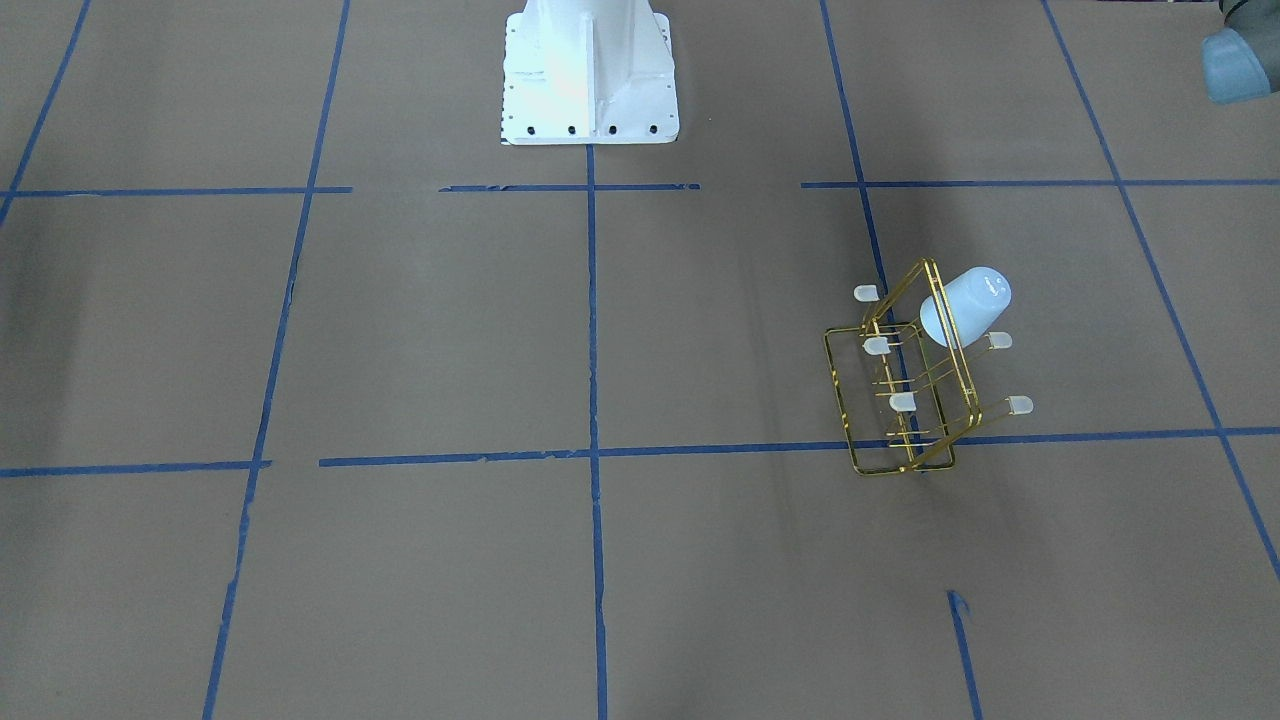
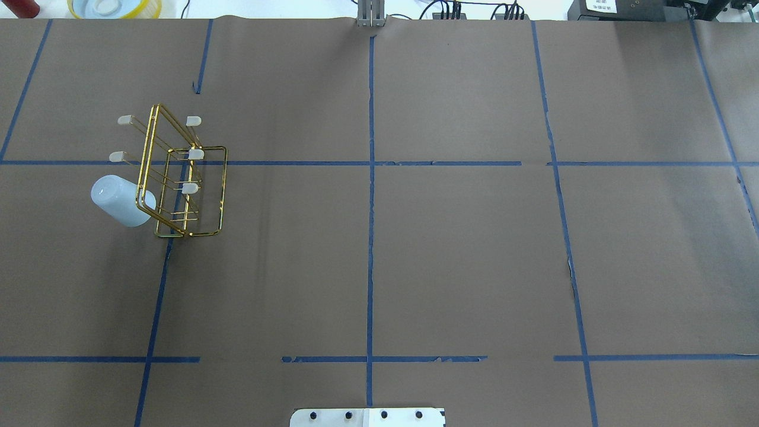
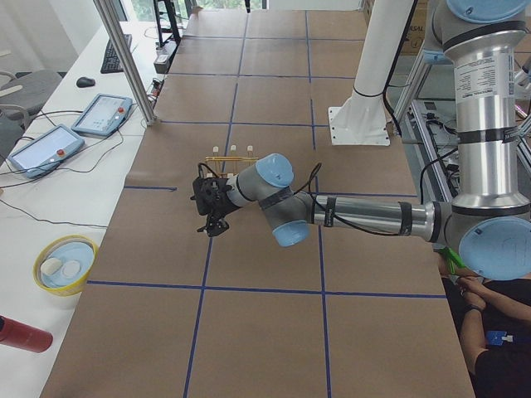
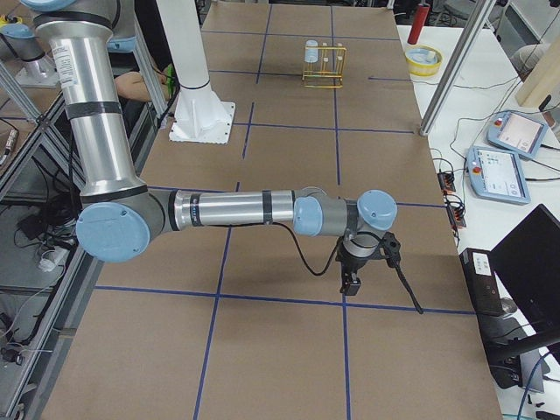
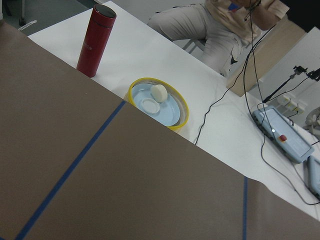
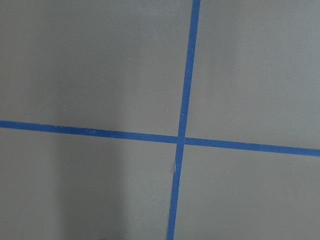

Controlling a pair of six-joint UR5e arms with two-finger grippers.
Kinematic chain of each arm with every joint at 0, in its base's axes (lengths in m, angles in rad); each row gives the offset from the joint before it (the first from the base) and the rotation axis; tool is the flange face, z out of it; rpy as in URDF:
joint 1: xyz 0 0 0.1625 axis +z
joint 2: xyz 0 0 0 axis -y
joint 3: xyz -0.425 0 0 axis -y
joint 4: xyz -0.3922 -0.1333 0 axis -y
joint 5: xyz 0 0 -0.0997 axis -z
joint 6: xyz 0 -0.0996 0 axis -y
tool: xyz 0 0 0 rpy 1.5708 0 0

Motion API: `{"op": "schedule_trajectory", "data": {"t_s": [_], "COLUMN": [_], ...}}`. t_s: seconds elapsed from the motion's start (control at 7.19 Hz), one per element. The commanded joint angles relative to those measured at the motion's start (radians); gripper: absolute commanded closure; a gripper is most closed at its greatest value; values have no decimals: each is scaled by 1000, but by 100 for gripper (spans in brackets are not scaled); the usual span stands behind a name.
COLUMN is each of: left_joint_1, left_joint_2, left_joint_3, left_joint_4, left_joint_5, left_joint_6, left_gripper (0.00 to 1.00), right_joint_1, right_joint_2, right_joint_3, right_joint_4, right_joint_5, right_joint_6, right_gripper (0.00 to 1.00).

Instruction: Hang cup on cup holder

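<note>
The left gripper (image 3: 211,206) shows only in the view from the table's left end. There it hangs above the brown surface on the near arm's outstretched forearm, its black fingers turned toward the far edge. From this angle I cannot tell whether it is released or clenched. Its wrist camera looks past the table's far edge to a white bench with a red bottle (image 5: 97,41) and a yellow-rimmed bowl (image 5: 173,123) holding two small white pieces. The cup (image 2: 121,200) hangs on the cup holder (image 2: 178,175), which stands upright in the left half of the table, nearer the far edge than the near one, its base across a crossing of blue tape lines (image 2: 370,237). The cup is slipped mouth-first over a prong on the holder's side facing the table's left edge, the one of that row closest to the robot. It is tilted, its closed bottom pointing outward and its mouth end at the gold frame. The other five prongs (image 2: 124,120) show their whitish caps bare. At the middle of the near edge stands the white robot base (image 2: 367,417). The right gripper (image 4: 357,267) shows clearly only in the view from the table's right end. It points straight down over the right half of the surface, well apart from the cup holder, and its state cannot be told either. Its wrist camera shows brown paper and two blue tape lines crossing.
</note>
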Motion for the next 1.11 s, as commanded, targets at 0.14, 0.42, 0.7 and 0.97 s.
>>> {"op": "schedule_trajectory", "data": {"t_s": [0.14,0.42,0.7,0.97], "left_joint_1": [-134,-182,-255,-263], "left_joint_2": [-6,-9,-89,-95], "left_joint_3": [1,1,1,2], "left_joint_4": [371,585,928,1060], "left_joint_5": [-139,-179,-208,-267], "left_joint_6": [590,887,1214,1308], "left_gripper": [0,0,0,0], "right_joint_1": [0,-1,0,-1], "right_joint_2": [0,0,0,0], "right_joint_3": [0,0,0,0], "right_joint_4": [2,0,2,0], "right_joint_5": [0,0,0,0], "right_joint_6": [0,0,0,0], "right_gripper": [0,0,0,0]}}
